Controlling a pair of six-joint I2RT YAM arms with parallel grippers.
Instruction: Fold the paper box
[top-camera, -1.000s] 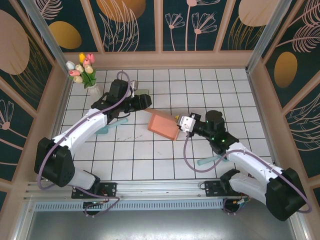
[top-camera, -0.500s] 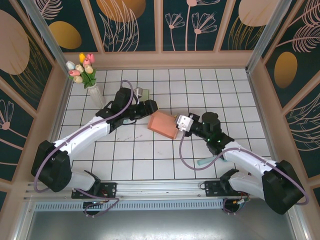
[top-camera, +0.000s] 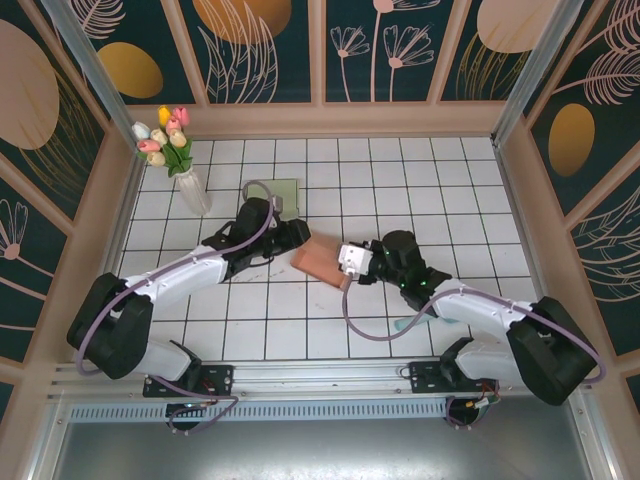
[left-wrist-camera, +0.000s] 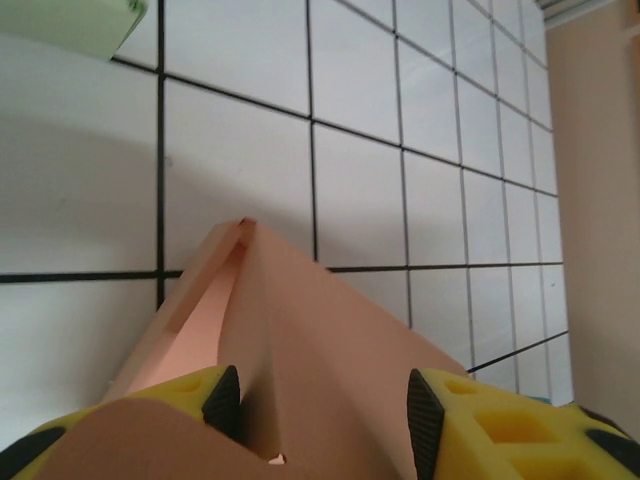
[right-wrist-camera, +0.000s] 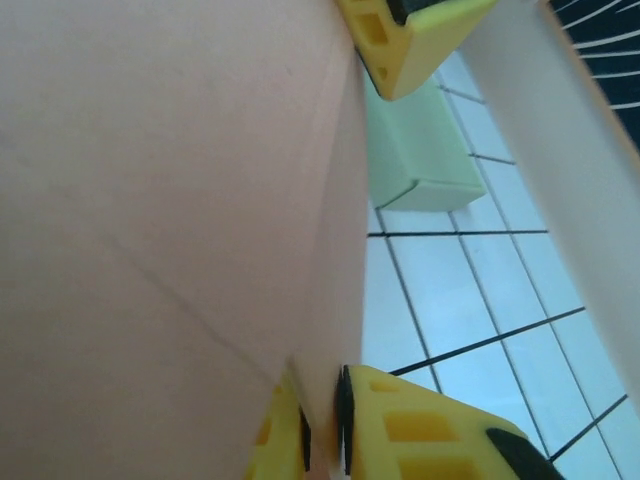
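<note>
- The salmon-pink paper box (top-camera: 322, 260), half formed, lies on the white tiled table (top-camera: 400, 180) directly between the two tools, the left tool (top-camera: 300, 245) at one end and the right tool (top-camera: 341, 266) at the other.
- In the left wrist view, a raised crease of the box (left-wrist-camera: 330, 340) runs forward from the left tool (left-wrist-camera: 315, 400). Its yellow fingers (left-wrist-camera: 470, 430) stand apart astride that crease, and I cannot tell whether the pads actually press the paper.
- In the right wrist view, the right tool (right-wrist-camera: 322, 425) is opening astride a thin upright wall of the box (right-wrist-camera: 160, 200), with the paper between its pads.
- A pale green square pad (top-camera: 278, 190) lies on the table beyond the left tool and apart from the box. It also shows past the box wall ahead of the right tool (right-wrist-camera: 415, 140).
- Risk: the right tool's pads are parting right at the wall's edge. Any pull from the other end could slide the paper free and let the wall flop open.
- Risk: if the left tool closes off the crease line, it would probably crush a new, crooked fold into the panel.
- Risk: the two tools work close together across a light box. Opposed pushes could buckle or tear the paper, or skid the whole box across the smooth tiles.
</note>
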